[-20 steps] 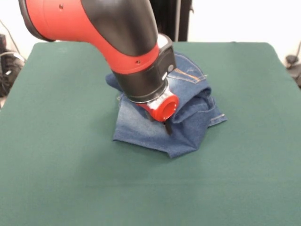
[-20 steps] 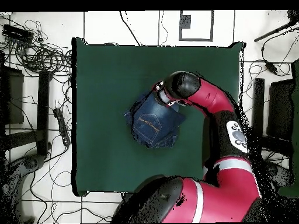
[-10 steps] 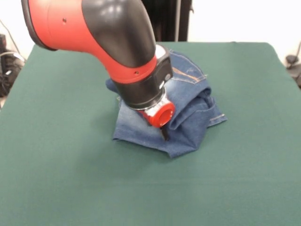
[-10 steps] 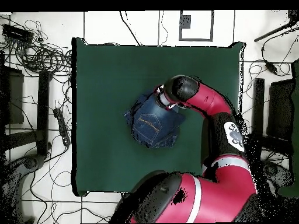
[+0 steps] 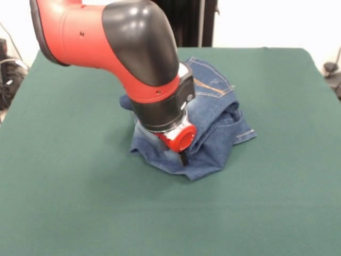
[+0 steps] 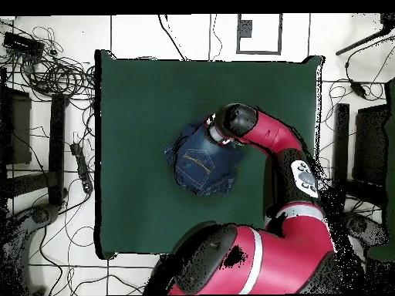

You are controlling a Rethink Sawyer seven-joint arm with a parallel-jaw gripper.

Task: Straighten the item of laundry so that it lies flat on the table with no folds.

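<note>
Pressing into bunched jeans [image 5: 213, 122]: jaws [image 5: 184, 158]

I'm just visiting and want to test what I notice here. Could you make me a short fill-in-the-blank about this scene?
1. The jeans lie bunched on a table covered in dark ____ cloth.
2. The jeans are made of blue ____.
3. The stitching on the jeans' pocket is ____.
4. The gripper is down at the jeans' ____ edge in the front view.

Missing words: green; denim; orange; near
</note>
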